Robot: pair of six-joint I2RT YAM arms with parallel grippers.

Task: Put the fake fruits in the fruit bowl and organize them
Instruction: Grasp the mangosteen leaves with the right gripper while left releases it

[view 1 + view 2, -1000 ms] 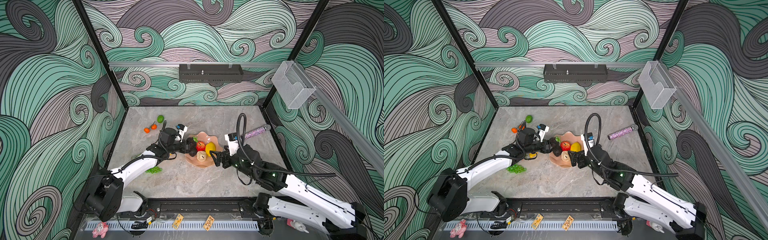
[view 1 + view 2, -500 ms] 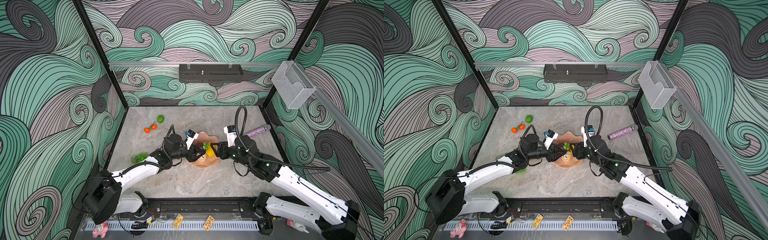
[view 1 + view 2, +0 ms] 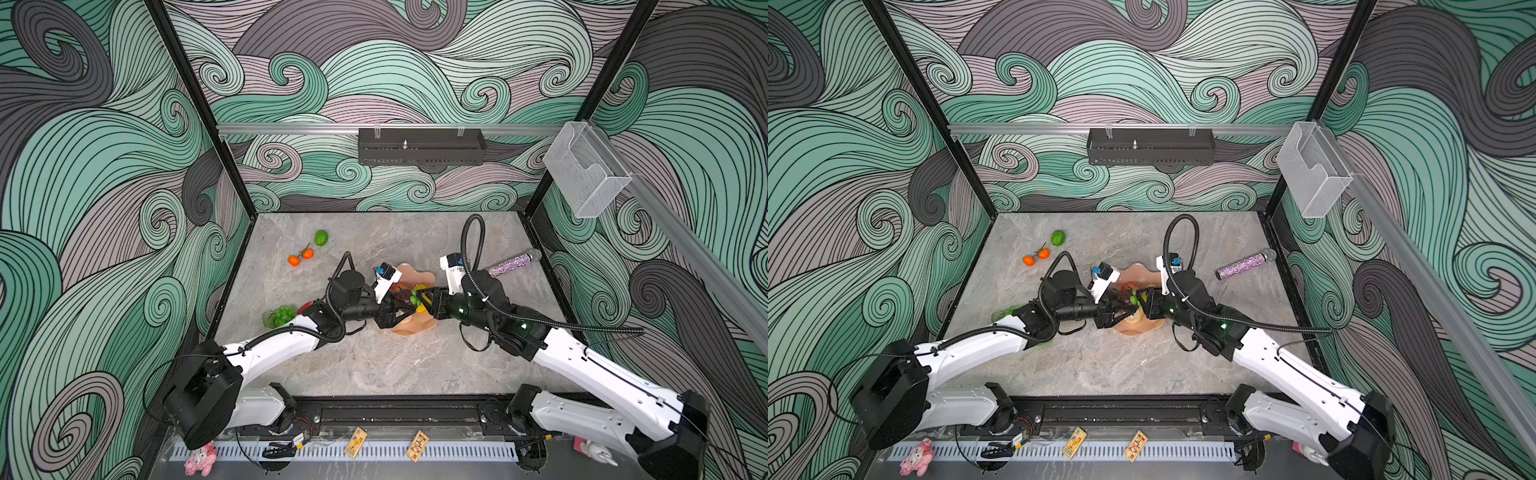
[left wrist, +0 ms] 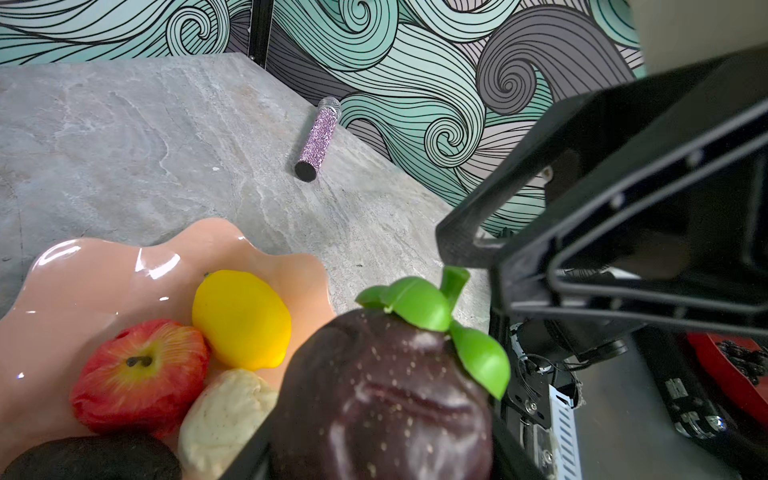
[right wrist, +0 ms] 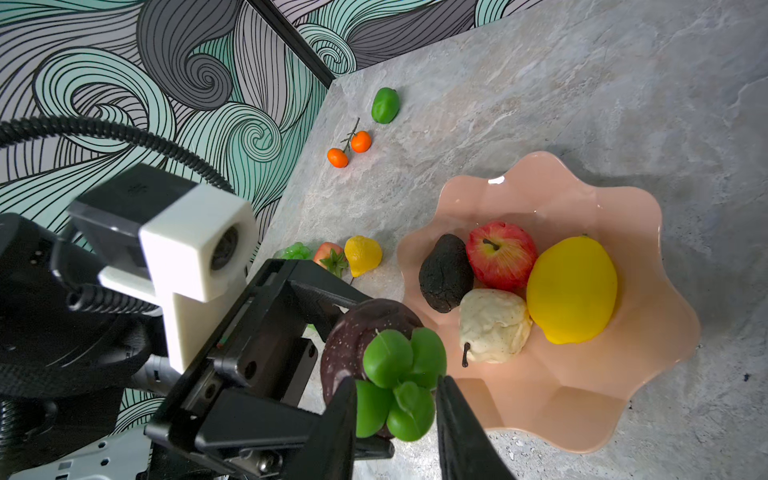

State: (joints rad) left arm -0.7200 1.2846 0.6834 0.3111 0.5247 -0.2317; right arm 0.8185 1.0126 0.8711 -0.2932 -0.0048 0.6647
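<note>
Grape bunch (image 3: 279,316): is lying on the table at the far left, half under the left arm.
Strawberry (image 5: 330,257): is lying just beside the grapes, with a small yellow fruit (image 5: 363,254) touching it, both outside the bowl.
Oranges (image 3: 307,253): the two are lying together on one stem, far back on the left, near the lime (image 3: 320,238).
Left gripper (image 3: 400,302): is holding a dark purple fruit (image 4: 382,399) between its fingers, which are standing at a middle width around the fruit's body.
Dark purple fruit: is hanging in the air over the left part of the bowl in both top views, its green leaves (image 4: 419,301) pointing toward the right arm.
Fruit bowl (image 5: 582,199): is sitting at the middle of the table and is carrying a dark avocado (image 5: 445,278), a red apple (image 5: 500,254), a lemon (image 5: 571,289) and a beige bumpy fruit (image 5: 494,326), all touching each other.
Right gripper (image 5: 397,380): its fingers are standing narrow on both sides of the green leaves; it is not clear whether they are already pinching them.
Glittery cylinder (image 3: 512,265): is lying at the far right, well apart from the bowl.
</note>
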